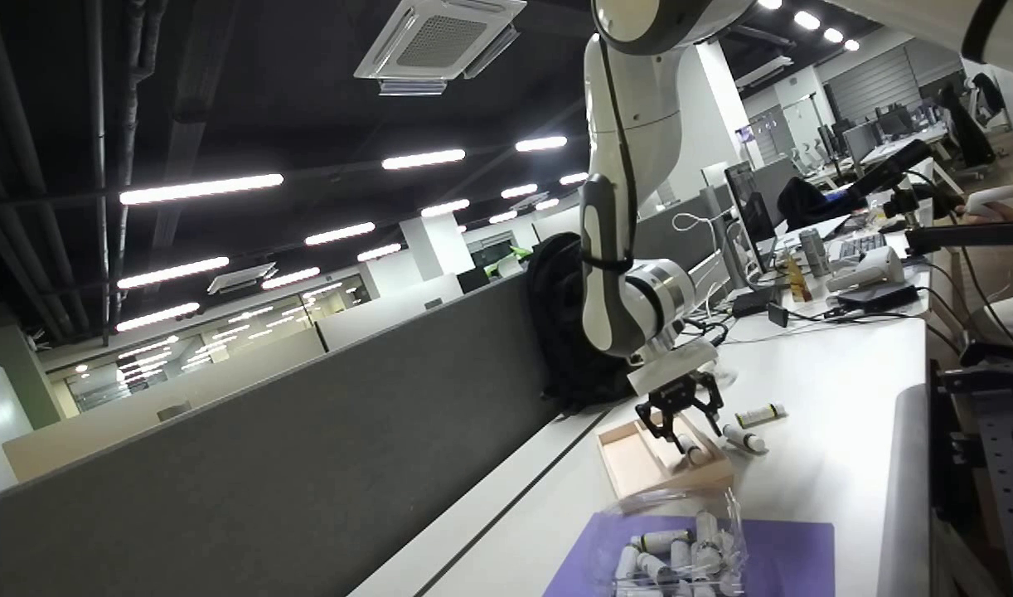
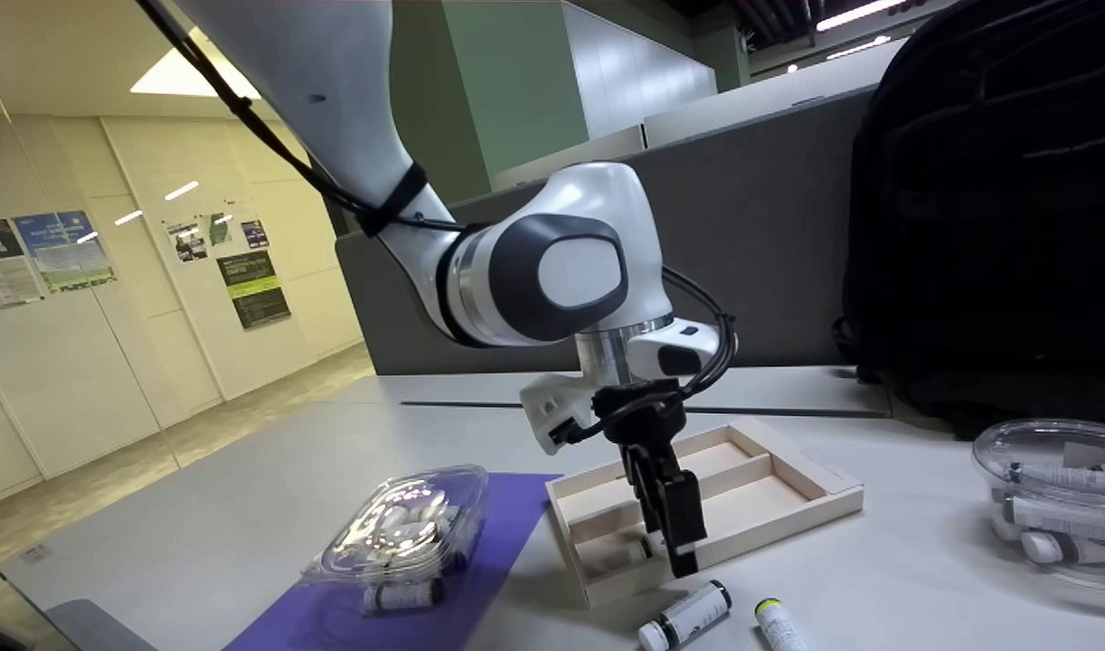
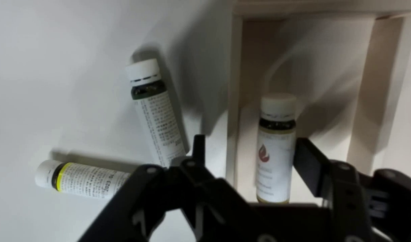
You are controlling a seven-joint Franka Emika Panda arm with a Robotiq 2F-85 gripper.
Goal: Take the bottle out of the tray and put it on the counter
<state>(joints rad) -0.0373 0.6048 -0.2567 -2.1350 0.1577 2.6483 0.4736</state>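
Note:
The bottle, with a white cap and a red flame on its label, lies in a small compartment of the tan wooden tray. The bottle and the tray's near wall show in the wrist view. The tray and bottle show in an exterior view; the tray and partly hidden bottle show in an exterior view. My gripper is open over it, one finger close beside the bottle, the other outside the tray wall. The white counter lies around the tray.
Two loose bottles lie on the counter just outside the tray. A clear container of bottles stands on a purple mat. Another clear tub, a black backpack and a grey partition are nearby.

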